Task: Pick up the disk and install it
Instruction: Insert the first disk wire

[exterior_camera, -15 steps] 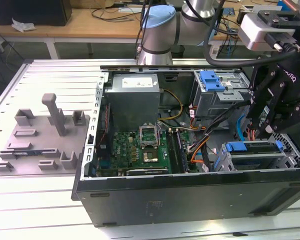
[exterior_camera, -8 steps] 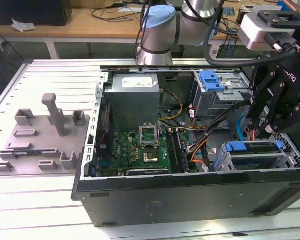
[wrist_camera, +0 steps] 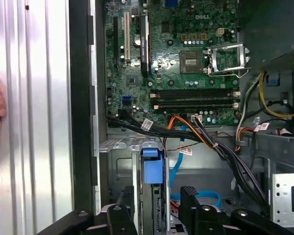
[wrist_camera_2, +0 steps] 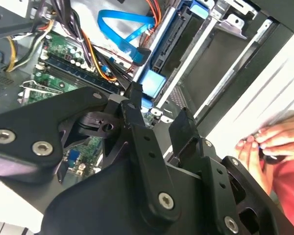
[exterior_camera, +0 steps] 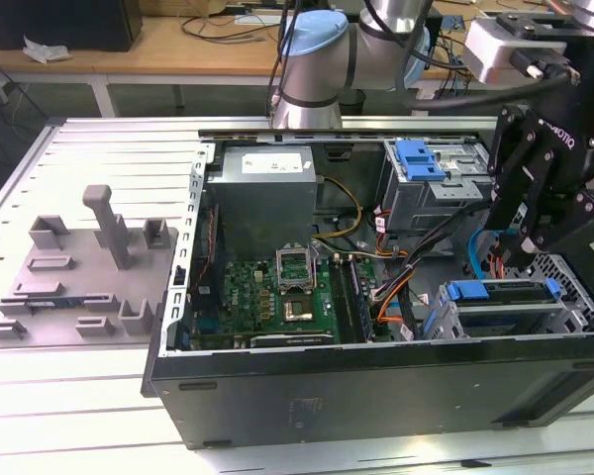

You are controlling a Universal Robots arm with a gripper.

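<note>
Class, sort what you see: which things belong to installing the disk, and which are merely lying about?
Job: silver-grey hard disk in blue plastic carrier; open black tool; black computer case.
Lying about: grey plastic fixture block; crumpled white scrap.

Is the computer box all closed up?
No, the computer case lies open, with its green motherboard in plain sight in the exterior view.

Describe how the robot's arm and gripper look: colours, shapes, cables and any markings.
The arm has silver-grey round joints with a light blue cap, and black cables run beside it. The gripper is black, built of flat linked bars with silver screws, and bears white lettering. A light grey box with a black cable sits above it.
</note>
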